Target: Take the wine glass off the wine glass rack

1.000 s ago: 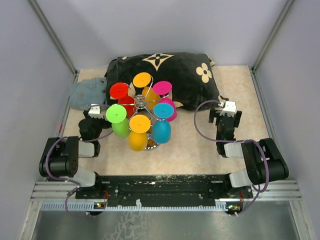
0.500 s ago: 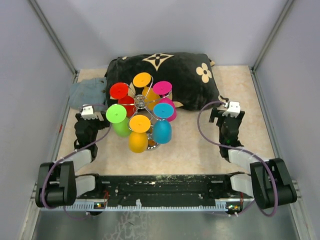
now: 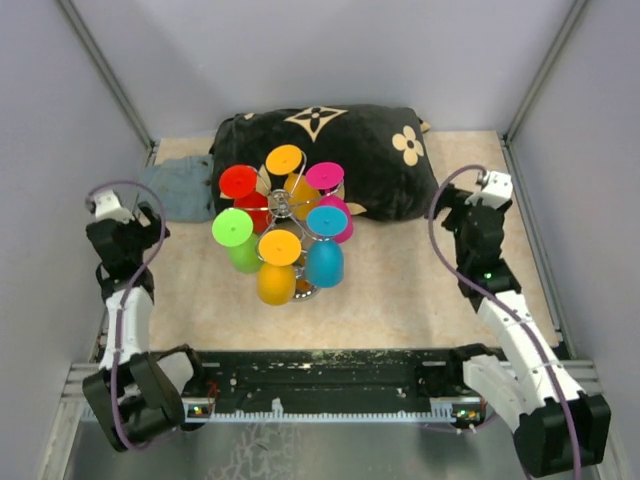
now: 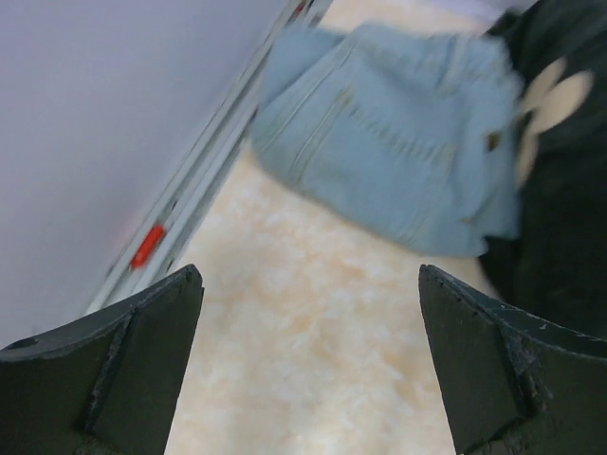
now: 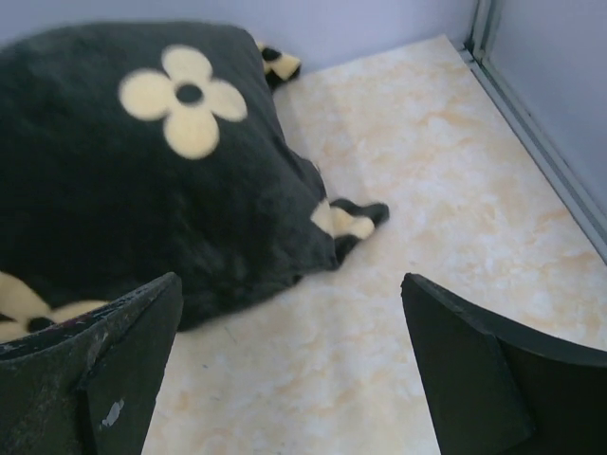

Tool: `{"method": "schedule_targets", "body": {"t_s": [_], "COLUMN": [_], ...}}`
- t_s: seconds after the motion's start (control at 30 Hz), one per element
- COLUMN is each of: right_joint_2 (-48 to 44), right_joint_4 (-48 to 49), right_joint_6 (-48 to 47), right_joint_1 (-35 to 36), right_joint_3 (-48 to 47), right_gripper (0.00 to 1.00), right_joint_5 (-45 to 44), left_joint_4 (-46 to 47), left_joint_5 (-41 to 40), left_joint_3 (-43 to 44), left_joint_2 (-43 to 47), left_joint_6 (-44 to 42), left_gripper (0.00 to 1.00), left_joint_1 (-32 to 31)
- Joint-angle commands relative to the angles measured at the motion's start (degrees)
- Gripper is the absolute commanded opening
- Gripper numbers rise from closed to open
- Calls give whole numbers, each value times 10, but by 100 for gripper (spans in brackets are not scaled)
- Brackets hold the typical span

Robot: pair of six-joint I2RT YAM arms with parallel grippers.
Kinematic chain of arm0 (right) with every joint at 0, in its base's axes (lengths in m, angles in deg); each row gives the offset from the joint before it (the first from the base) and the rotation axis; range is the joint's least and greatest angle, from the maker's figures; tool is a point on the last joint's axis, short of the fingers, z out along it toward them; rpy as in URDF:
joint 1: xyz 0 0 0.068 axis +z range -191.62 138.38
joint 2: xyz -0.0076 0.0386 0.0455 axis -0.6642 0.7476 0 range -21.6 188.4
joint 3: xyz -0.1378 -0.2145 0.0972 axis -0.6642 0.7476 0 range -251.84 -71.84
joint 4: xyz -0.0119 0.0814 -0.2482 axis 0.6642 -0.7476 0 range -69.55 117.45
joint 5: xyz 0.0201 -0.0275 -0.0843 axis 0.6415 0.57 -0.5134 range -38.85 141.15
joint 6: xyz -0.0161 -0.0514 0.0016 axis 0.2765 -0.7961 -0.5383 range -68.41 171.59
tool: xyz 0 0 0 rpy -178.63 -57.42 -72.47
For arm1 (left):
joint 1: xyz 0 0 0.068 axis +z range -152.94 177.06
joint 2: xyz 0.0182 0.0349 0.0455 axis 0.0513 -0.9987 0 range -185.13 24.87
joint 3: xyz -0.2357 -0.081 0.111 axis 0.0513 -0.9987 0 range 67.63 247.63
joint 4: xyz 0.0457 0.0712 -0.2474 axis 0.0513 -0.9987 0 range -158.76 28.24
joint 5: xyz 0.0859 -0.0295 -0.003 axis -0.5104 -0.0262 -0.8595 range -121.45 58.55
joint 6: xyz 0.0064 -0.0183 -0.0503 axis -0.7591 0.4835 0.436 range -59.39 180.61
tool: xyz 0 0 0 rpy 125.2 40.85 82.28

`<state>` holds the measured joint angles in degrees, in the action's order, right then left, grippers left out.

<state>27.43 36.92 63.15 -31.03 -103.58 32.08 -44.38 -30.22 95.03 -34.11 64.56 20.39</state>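
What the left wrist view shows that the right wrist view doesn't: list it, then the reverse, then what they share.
Left wrist only: crumpled light-blue denim and a red tag on the edge rail.

Right wrist only: the cream flower print and a tasselled corner of the black pillow.

Both: the pillow (only a blurred edge in the left wrist view), the beige marbled tabletop, and open fingers, on the left gripper and the right gripper. Neither shows the wine glass rack.
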Motion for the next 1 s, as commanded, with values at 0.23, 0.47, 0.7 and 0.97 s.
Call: {"method": "schedule_targets", "body": {"t_s": [0.23,0.47,0.7,0.97], "right_joint_2": [74,-17,-88,-81], "right_joint_4": [-530,-542,-469,-325], "right_joint_6": [171,300,463,573], "right_joint_1": [-6,-6,-5,21], "right_joint_3": [-383,-368,-310,-245], "right_gripper": [93,91,85,80], "right_joint_5": [213,344,436,492], "left_joint_4": [-445,-565,-589,-547], "left_joint_5": [233,279,320,338], "left_joint_3": [274,346,364,343], "left_joint_2": [80,93,96,94], "left_joint_6": [74,116,189,235], "left_gripper": [100,100,100,100], "left_joint_1": [5,5,5,5]}}
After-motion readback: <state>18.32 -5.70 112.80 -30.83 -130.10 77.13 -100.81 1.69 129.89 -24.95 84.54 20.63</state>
